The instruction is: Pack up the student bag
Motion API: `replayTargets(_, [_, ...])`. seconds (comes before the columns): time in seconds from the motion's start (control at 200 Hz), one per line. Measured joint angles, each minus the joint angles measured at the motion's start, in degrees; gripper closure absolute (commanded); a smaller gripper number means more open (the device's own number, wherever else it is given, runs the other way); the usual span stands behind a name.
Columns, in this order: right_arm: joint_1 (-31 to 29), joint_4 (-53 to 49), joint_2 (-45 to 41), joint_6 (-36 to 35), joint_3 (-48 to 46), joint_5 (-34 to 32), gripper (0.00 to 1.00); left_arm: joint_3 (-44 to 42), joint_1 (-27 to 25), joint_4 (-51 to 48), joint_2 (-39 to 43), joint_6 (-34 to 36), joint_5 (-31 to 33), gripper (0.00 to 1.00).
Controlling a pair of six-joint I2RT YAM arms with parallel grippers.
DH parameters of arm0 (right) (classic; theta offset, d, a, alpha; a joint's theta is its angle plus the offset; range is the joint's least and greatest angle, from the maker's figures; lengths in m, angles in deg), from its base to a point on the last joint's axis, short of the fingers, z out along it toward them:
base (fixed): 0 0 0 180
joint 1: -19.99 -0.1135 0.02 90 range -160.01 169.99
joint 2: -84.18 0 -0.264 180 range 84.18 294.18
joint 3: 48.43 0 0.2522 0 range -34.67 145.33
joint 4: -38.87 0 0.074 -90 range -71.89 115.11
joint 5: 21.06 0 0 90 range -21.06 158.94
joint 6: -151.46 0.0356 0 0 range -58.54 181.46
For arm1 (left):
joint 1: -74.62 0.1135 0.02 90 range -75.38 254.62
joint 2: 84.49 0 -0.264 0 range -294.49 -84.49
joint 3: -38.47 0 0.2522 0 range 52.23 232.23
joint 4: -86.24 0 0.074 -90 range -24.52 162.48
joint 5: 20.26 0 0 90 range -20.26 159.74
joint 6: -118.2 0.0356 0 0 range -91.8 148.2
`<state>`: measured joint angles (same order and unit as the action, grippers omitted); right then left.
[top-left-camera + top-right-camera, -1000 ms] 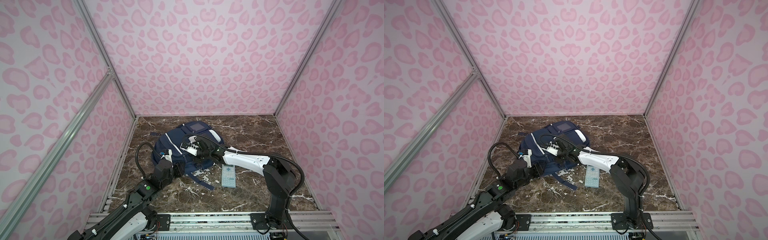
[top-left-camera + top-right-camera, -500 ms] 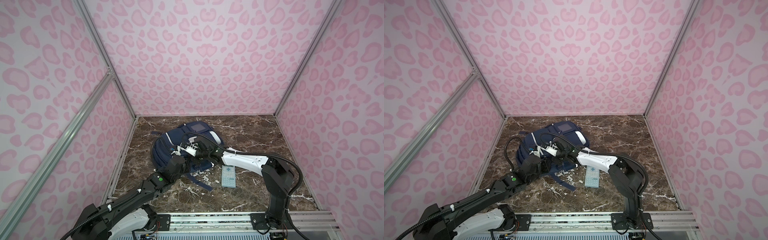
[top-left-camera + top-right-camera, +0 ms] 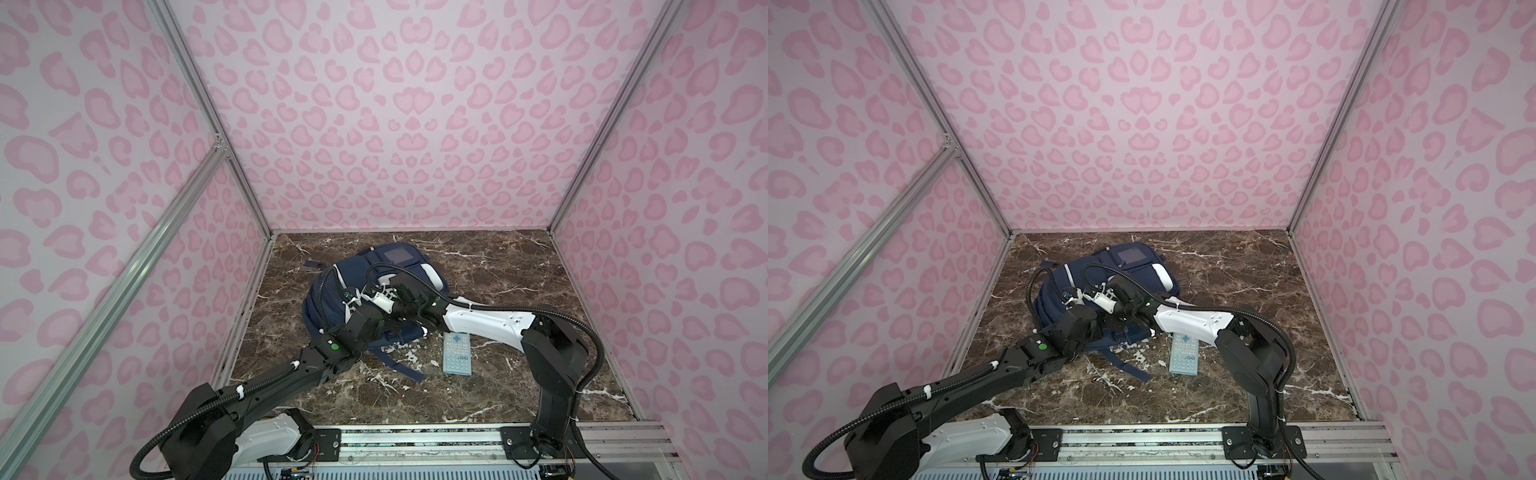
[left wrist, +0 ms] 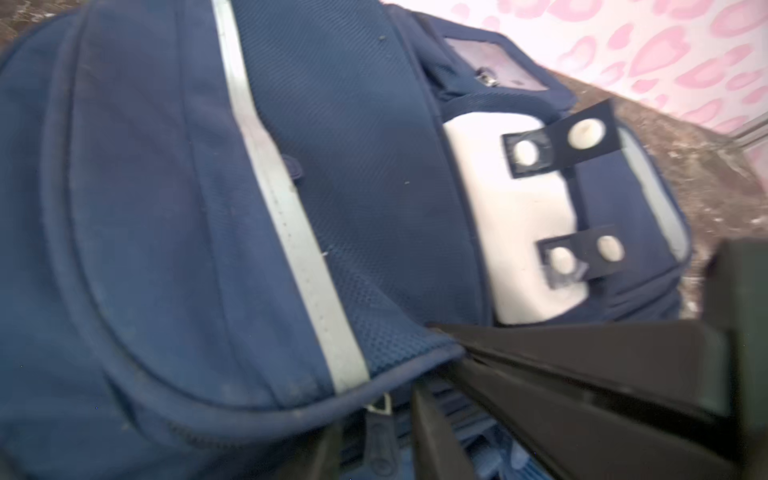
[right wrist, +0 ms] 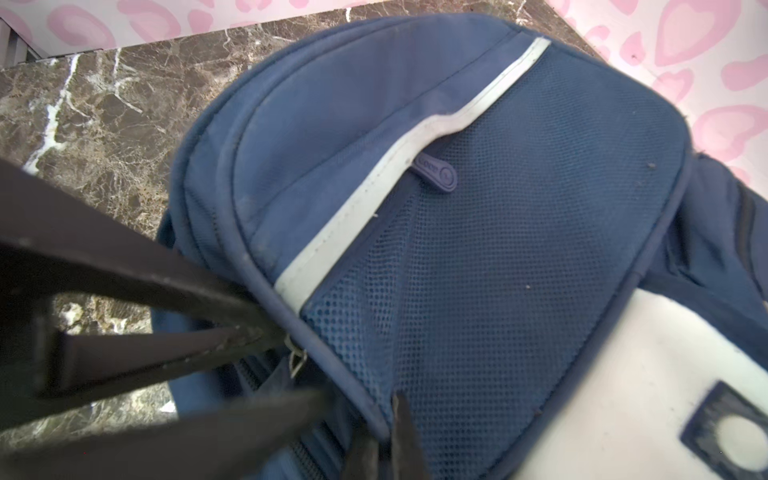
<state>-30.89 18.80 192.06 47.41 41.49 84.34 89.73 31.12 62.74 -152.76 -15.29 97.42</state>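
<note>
1. Though both arms partly cover it, the student bag [image 3: 368,257] lies flat on the brown marble tabletop [image 3: 498,266], left of centre and toward the back wall in both top views; navy fabric, front panel up
2. Bag details, left wrist view: pale reflective stripe [image 4: 286,216] running across the front pocket; white patch [image 4: 519,216] bearing two dark tabs with pale round dots; clear window pocket [image 4: 494,66] at the far end
3. Bag details, right wrist view: navy rubber zip pull [image 5: 436,172] lying beside the stripe; small metal pull ring [image 5: 297,361] under the piped edge of the flap
4. Left gripper [image 4: 446,345]: jaws drawn narrow, a zip pull with its metal ring between the tips; whether they pinch it cannot be told
5. Right gripper [image 5: 303,365]: closed on the bag at the flap's piped edge, the metal ring showing between the left gripper's tips
6. Navy strap [image 3: 399,365]: trails from the bag's near end across the marble
7. Light blue calculator [image 3: 456,353]: flat on the tabletop, keys up, just right of the strap; far end tucked beneath the right arm
8. Enclosure walls [image 3: 395,124]: pink heart-spot print on three sides
</note>
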Motion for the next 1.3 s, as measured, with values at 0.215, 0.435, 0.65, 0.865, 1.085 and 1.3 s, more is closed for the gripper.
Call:
replayTargets(0.215, [0.94,0.87,-1.22,0.11,-1.4,1.18,1.0,0.0,0.87,-1.9,2.84,-0.02,-2.93,0.97])
replayTargets(0.435, [2.47,2.03,-2.47,0.13,-2.93,2.43,1.0,0.04,5.29,-4.63,6.6,0.5,-8.44,0.97])
replayTargets(0.65, [2.95,2.69,-3.78,-1.49,-4.72,2.1,1.0,-1.75,14.43,-5.18,10.99,2.67,-18.03,0.97])
replayTargets(0.865, [5.09,2.08,-4.74,-4.68,-5.57,4.28,0.79,-1.66,16.13,-5.75,13.03,4.66,-21.88,0.97])
replayTargets(1.085, [4.24,3.78,-8.55,-2.91,-9.62,0.66,0.43,-3.37,16.17,-5.84,14.43,3.58,-25.94,0.97])
replayTargets(1.3, [-2.25,12.0,-8.15,-3.21,-11.58,-1.27,0.49,-3.39,16.28,-5.16,13.75,2.97,-32.22,0.97])
